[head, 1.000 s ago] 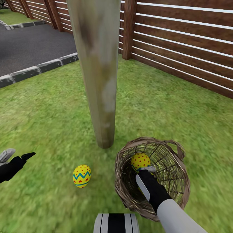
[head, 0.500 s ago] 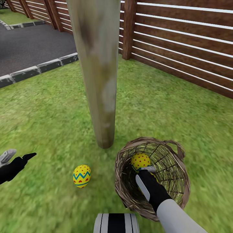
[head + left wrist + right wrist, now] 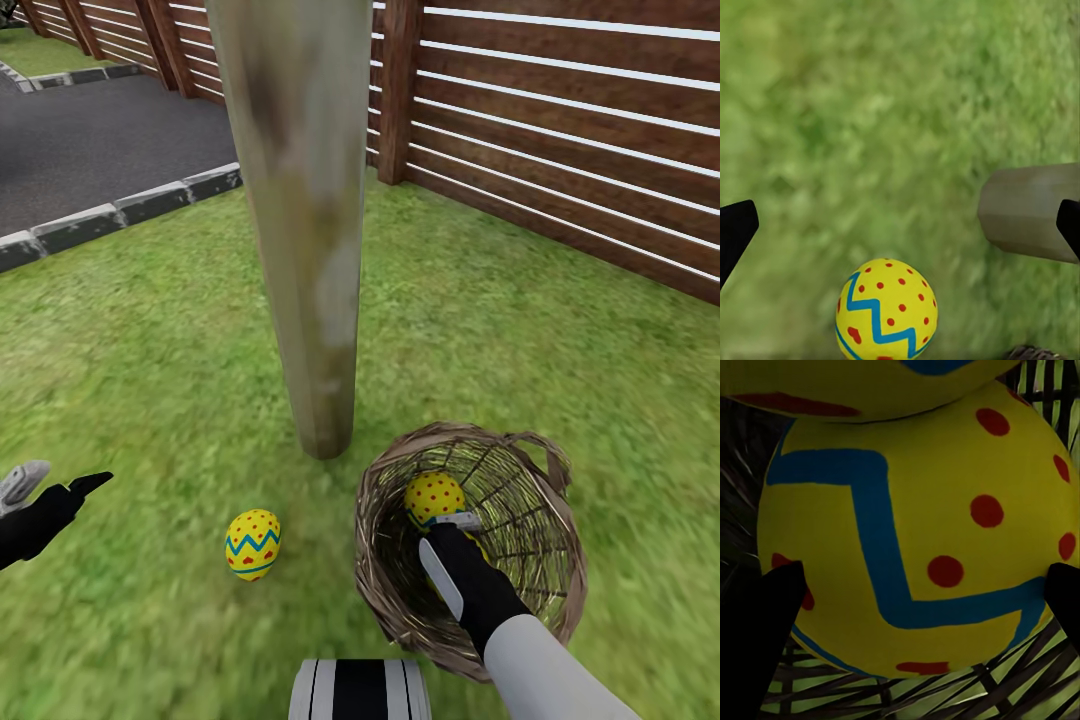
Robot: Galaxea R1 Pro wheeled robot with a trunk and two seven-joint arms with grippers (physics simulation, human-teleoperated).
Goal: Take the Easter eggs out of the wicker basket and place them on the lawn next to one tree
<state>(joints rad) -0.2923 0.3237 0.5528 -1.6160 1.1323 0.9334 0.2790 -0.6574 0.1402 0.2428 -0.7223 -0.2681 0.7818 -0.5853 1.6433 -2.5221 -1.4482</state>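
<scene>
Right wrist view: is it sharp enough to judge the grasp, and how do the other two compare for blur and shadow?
Right wrist view: the egg is crisp, a second egg above it is cropped, and the fingertips are dark silhouettes. Left wrist view: the lawn is smeared, the egg sharp. Head view: grass softens toward the bottom; lighting is flat, and the tree casts no clear shadow.
</scene>
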